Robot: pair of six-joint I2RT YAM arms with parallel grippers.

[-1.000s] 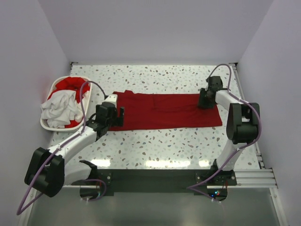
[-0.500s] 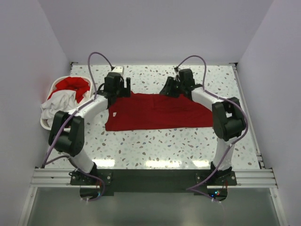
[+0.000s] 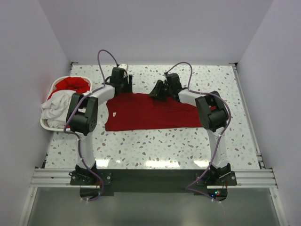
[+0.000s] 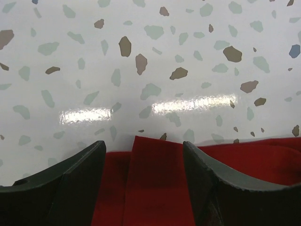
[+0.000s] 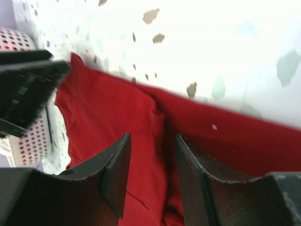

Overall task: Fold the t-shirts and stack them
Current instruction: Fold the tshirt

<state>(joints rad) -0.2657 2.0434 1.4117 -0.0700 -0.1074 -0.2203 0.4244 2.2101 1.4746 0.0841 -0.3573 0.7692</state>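
1. Speckled terrazzo table (image 3: 155,146) fills a booth of plain pale walls (image 3: 155,33). Light glares in strips on its glossy top, and a mounting rail (image 3: 249,176) runs along the near edge where both arms are bolted.
2. From its base the left arm rises to a bent elbow beside the basket. Its forearm then angles inward to the far left corner of the spread red t-shirt (image 3: 150,113).
3. The left gripper (image 4: 143,148) is released: its fingers stand well apart, straddling a strip of red cloth that lies flat at the shirt's far edge.
4. The right arm mirrors it, with its elbow raised over the shirt's right end and its forearm reaching inward to the middle of the far edge.
5. The right gripper (image 5: 153,141) has its fingers partly apart with a ridge of red cloth in the gap. I cannot tell whether they pinch it.
6. The spread shirt lies lengthwise across the middle of the table, between the two arms.
7. A white laundry basket (image 3: 45,125) sits at the table's left edge, holding a crumpled white t-shirt (image 3: 59,106) and another red t-shirt (image 3: 70,84).
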